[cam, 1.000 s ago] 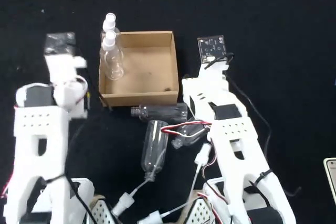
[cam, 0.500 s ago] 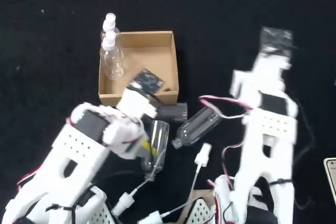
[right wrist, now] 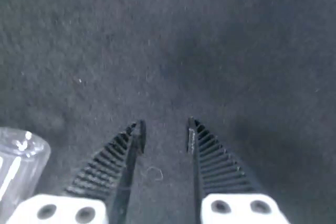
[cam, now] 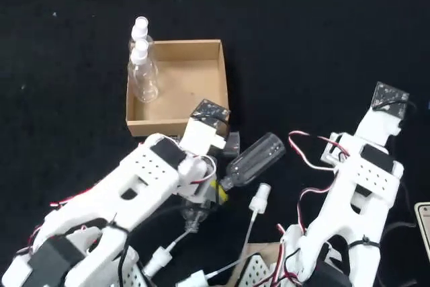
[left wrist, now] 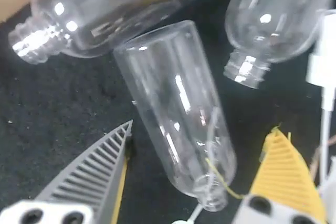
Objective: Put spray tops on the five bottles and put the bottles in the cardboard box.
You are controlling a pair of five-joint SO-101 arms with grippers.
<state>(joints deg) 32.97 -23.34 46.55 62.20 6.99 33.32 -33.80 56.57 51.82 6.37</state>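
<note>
Two clear bottles with white spray tops [cam: 144,72] stand at the left side of the cardboard box [cam: 195,85]. Three uncapped bottles lie in front of the box. In the left wrist view my left gripper [left wrist: 202,129] is open, with its grey and yellow fingers on either side of one lying bottle [left wrist: 176,108]. A second bottle [left wrist: 121,9] and a third [left wrist: 278,14] lie just beyond it. From above, the left arm [cam: 154,173] covers most of that bottle. My right gripper [right wrist: 164,126] is open over bare black cloth, holding nothing.
Three loose spray tops with long tubes lie near the front edge: one [cam: 259,198] beside the tilted bottle [cam: 255,159], two more [cam: 158,259] [cam: 195,278] lower down. The right arm [cam: 363,173] stands at the right. A bottle base [right wrist: 18,156] lies beside the right gripper.
The left arm swung from the table's left over the lying bottles. The right arm drew back from the bottles to the right. One lying bottle now lies tilted.
</note>
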